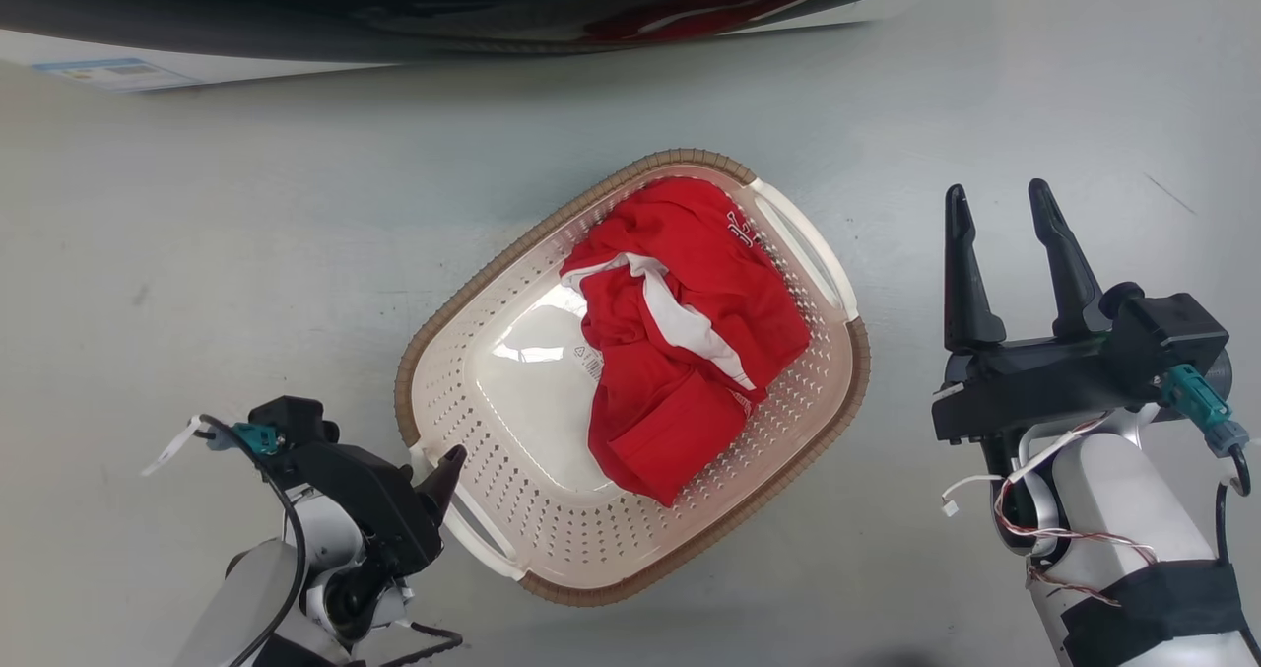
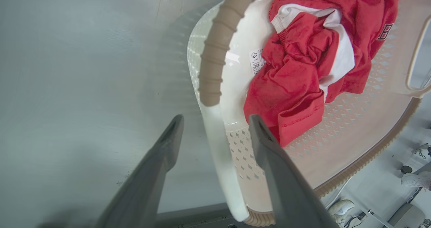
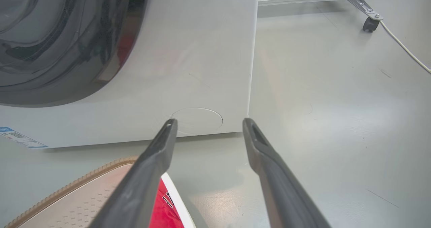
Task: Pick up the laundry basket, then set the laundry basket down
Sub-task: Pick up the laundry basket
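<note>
Basket position: the laundry basket (image 1: 532,529) sits on the grey floor (image 1: 246,204) mid-frame in the head view, its long axis running from 7 o'clock to 1 o'clock.
Basket contents: a crumpled red garment (image 1: 690,332) with white trim fills the half toward 3 o'clock. The smooth base toward 9 o'clock is bare and carries a small label.
Near handle: the white loop (image 1: 483,539) is at the basket's 7 o'clock end.
Far handle: its twin (image 1: 808,243) is at the 1 o'clock end.
My left gripper: it (image 1: 443,480) is at 7 o'clock of the basket, right at the near handle. In my left wrist view the fingers are spread (image 2: 216,120) with the handle bar (image 2: 219,143) running between them, one finger on the floor side and one over the perforated wall. I cannot tell whether either touches the plastic.
My right gripper: it (image 1: 997,199) hangs at 3 o'clock of the basket, well apart from it, fingers spread and holding nothing, tips pointing to 12 o'clock.
Washing machine: at 12 o'clock of the basket, white body (image 3: 202,53) with a dark round door, and a blue sticker (image 3: 20,138) low on its front.
Right wrist view, far floor: a castor (image 3: 370,22) and a pale cable (image 3: 404,46) at 2 o'clock.
</note>
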### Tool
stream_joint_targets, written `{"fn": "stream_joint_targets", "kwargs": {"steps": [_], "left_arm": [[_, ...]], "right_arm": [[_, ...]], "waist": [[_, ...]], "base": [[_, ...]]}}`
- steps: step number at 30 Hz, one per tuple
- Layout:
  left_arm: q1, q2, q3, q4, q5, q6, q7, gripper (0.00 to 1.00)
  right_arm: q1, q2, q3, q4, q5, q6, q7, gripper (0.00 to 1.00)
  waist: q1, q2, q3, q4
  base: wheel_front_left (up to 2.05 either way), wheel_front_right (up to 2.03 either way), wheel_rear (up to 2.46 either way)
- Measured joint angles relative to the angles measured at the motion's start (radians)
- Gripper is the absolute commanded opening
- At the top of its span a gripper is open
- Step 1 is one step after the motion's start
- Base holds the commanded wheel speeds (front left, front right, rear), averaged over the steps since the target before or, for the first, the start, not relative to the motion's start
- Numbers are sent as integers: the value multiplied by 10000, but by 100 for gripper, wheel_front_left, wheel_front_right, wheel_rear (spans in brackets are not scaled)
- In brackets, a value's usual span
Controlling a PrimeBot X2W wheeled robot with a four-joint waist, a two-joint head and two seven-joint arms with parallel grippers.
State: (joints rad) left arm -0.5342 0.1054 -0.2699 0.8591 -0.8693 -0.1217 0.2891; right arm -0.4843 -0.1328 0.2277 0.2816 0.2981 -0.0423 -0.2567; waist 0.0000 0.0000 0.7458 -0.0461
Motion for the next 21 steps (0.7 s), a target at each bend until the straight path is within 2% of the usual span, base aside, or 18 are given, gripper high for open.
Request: {"fn": "stream_joint_targets", "kwargs": {"steps": [6, 7, 9, 10, 12, 17, 20, 21], "left_arm": [[-216, -98, 46, 405, -17, 84, 12, 100], [-223, -119, 84, 451, -50, 84, 10, 95], [-263, -142, 102, 571, -100, 84, 8, 58], [-312, -142, 105, 631, -100, 84, 8, 47], [-389, -155, 207, 700, -150, 84, -23, 36], [-531, -211, 263, 897, -199, 71, -82, 24], [-582, -203, 272, 1007, -201, 71, -96, 0], [-596, -203, 272, 1035, -201, 71, -104, 0]], "right_arm": [[-15, 25, -100, 113, 2, 75, 0, 100], [-17, 27, -113, 125, 2, 81, 0, 100], [-25, 36, -125, 144, 2, 88, 0, 100], [-31, 44, -128, 148, 2, 104, 0, 100], [-36, 69, -148, 157, 6, 161, 0, 100], [-99, 115, -186, 228, 6, 176, 0, 100], [-147, 144, -209, 267, 6, 207, 0, 100], [-150, 157, -221, 282, 8, 221, 0, 100]], "waist": [[0, 0, 2, -4], [0, 0, -1, 0], [0, 0, -7, 10], [0, 0, -8, 15], [0, 0, -6, 24], [0, -1, 3, 33], [0, 0, 9, 28], [-1, 0, 10, 24]], "base": [[0, 0, 0], [0, 0, 0], [0, 0, 0], [0, 0, 0], [0, 0, 0], [0, 0, 0], [0, 0, 0], [0, 0, 0]]}}
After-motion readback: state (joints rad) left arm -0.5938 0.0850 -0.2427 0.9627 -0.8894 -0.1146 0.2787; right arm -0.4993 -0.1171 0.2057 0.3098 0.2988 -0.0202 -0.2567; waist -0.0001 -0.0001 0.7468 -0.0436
